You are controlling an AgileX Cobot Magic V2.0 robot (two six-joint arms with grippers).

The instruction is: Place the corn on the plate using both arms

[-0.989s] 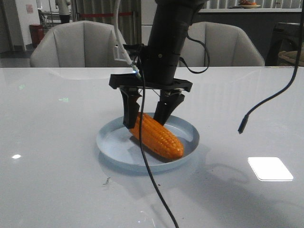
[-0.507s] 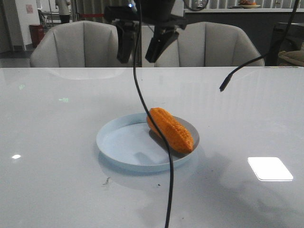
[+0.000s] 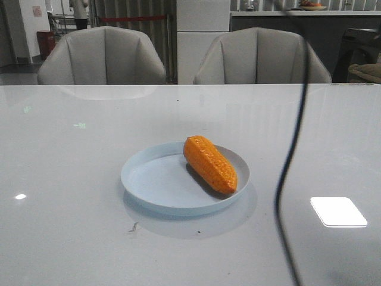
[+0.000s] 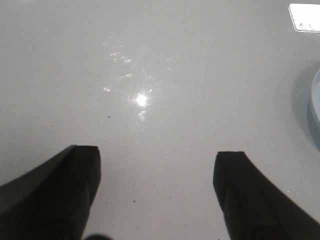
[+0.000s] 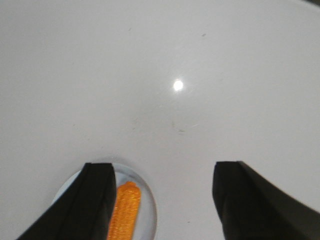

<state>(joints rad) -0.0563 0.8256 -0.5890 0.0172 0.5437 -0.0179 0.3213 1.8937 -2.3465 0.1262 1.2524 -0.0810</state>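
Front view: the corn (image 3: pixel 210 164) lies on the plate (image 3: pixel 149 185), tapered end near its right rim. Left wrist view: the left gripper (image 4: pixel 157 172) gapes wide over bare table (image 4: pixel 150 75). Right wrist view: the right gripper (image 5: pixel 162 190) stands wide, high above the corn.

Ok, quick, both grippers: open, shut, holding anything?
Left gripper: open, holding nothing.
Right gripper: open, holding nothing; corn lies on the plate.

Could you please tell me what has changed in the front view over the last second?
The gripper that was closed around the corn let go and rose out of the front view. The corn shifted towards the right rim of the plate. Both grippers, left and right, are now open and high up. The plate stayed put.
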